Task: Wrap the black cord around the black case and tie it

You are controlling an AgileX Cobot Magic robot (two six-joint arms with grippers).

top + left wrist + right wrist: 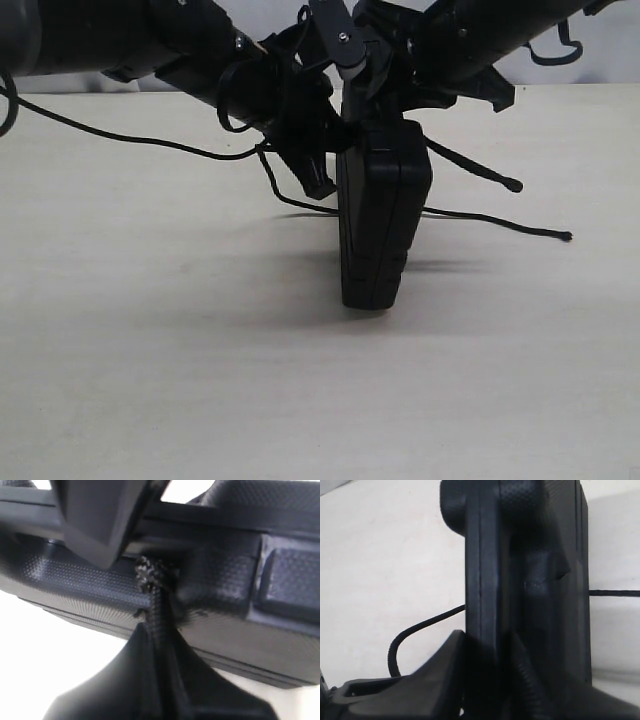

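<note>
You have the right hand [487,647] clamped on the top edge of the stiff black case [380,215], and the left hand [159,645] pinching the limp, likely slippery black cord [156,612] beside it.

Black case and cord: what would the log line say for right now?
black case: upright on edge | right gripper: shut on black case | left gripper: shut on black cord, close against the case
</note>
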